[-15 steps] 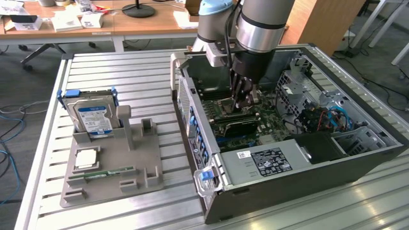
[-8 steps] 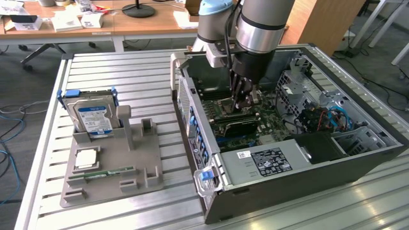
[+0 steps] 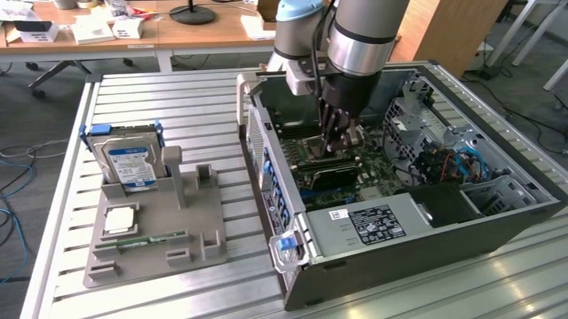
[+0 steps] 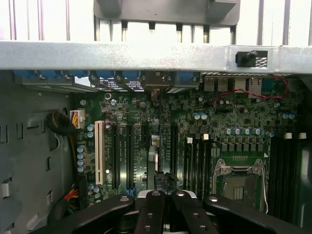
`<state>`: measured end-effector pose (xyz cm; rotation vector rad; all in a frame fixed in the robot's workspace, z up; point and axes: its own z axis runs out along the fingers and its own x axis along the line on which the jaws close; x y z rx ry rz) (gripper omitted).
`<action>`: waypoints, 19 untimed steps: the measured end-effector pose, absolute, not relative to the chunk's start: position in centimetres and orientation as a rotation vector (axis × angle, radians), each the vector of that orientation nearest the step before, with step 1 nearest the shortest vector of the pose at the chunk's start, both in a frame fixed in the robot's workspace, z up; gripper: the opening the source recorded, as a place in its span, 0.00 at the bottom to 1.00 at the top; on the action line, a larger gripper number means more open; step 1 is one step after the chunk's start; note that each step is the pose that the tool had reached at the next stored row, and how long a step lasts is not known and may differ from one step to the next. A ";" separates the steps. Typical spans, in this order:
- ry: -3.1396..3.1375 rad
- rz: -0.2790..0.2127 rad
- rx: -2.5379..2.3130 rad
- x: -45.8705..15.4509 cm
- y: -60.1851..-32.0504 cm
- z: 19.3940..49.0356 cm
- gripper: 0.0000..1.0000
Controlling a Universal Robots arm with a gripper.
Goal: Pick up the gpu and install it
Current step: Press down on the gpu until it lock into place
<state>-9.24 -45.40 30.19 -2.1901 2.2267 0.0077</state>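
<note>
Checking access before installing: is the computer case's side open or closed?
Open: the computer case lies on its side, panel off, motherboard exposed beneath the gripper.

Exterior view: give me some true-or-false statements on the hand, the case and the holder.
1. The hand is down inside the computer case, over the motherboard. True.
2. The hand is spread wide open. False: it is shut.
3. A hard drive stands in the grey holder. True.
4. The case is closed. False: it lies on its side, open on top.
</note>
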 end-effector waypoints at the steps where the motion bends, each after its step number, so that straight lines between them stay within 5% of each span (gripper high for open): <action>1: 2.227 0.008 -2.190 -9.2 -45.4 30.2 0.11; 19: 2.226 0.008 -2.190 -9.2 -45.4 29.9 0.11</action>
